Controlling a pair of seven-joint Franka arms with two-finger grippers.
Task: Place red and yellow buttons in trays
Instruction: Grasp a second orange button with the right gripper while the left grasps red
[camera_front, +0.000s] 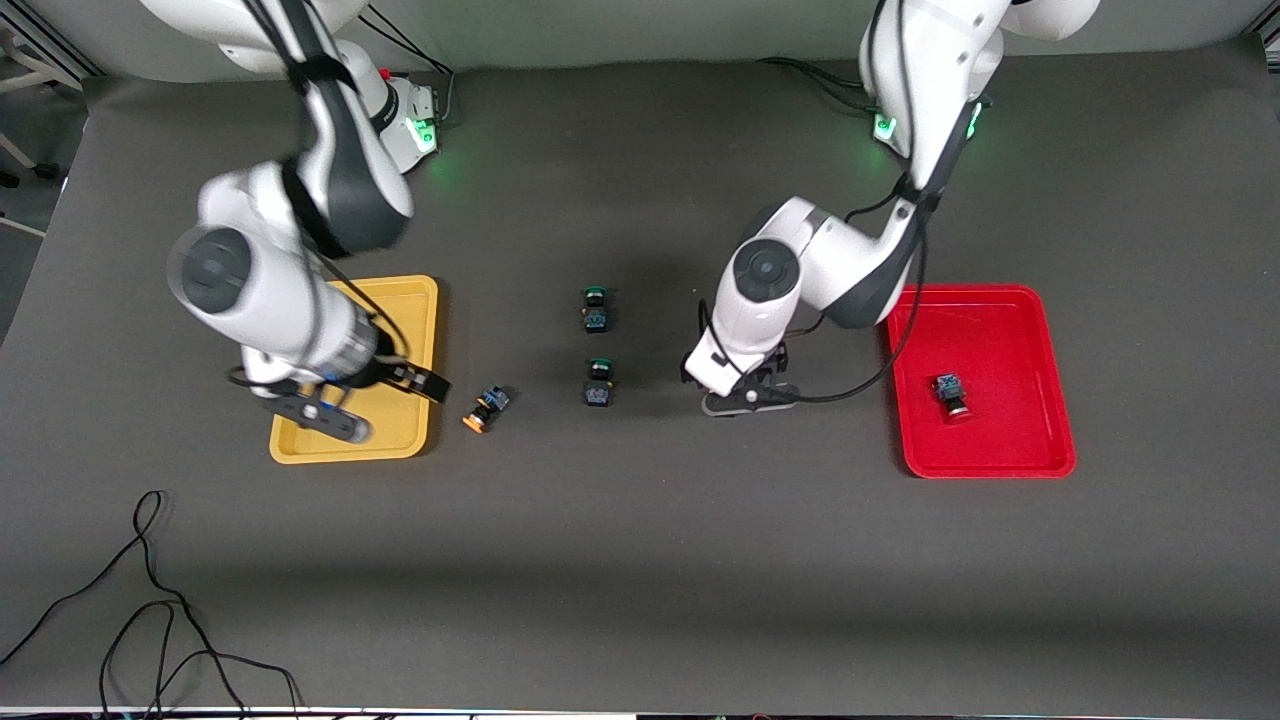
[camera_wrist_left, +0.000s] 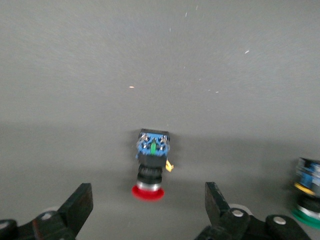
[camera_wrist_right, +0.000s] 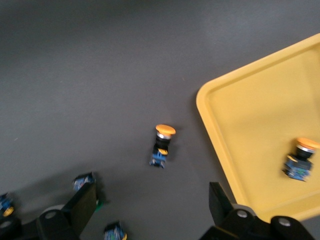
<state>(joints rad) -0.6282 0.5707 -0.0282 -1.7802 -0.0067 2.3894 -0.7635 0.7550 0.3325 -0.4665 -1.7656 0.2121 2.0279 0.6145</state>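
A: Left wrist view first — where does the red button sit against the left gripper (camera_wrist_left: 149, 210)?

B: One red-capped button (camera_wrist_left: 151, 164) lies on its side on the grey table (camera_wrist_left: 160, 60), between the two spread fingers (camera_wrist_left: 79, 205), touching neither. The jaws stand wide apart and hold nothing. A green-capped switch (camera_wrist_left: 307, 192) shows at the edge of that view.

A: And from the front view?

B: The left gripper (camera_front: 748, 398) is low over the table between the red tray (camera_front: 1040, 340) and the two green-capped switches. The arm comes down from its base, bends at the elbow and points the hand downward; that button is hidden under the hand. The other red button (camera_front: 952, 395) lies inside the red tray, in the part nearer the front camera.

A: The right side?

B: The right gripper (camera_front: 322, 412) hangs over the yellow tray (camera_front: 415, 300), above its corner nearer the front camera — fingers apart, nothing between them. The forearm slants across the tray, wrist turned downward.

A: The yellow buttons?

B: One yellow button (camera_wrist_right: 300, 159) lies in the yellow tray, seen only in the right wrist view. The second yellow button (camera_front: 485, 408) lies tipped on the table just beside that tray, toward the green-capped switches (camera_front: 597, 345).
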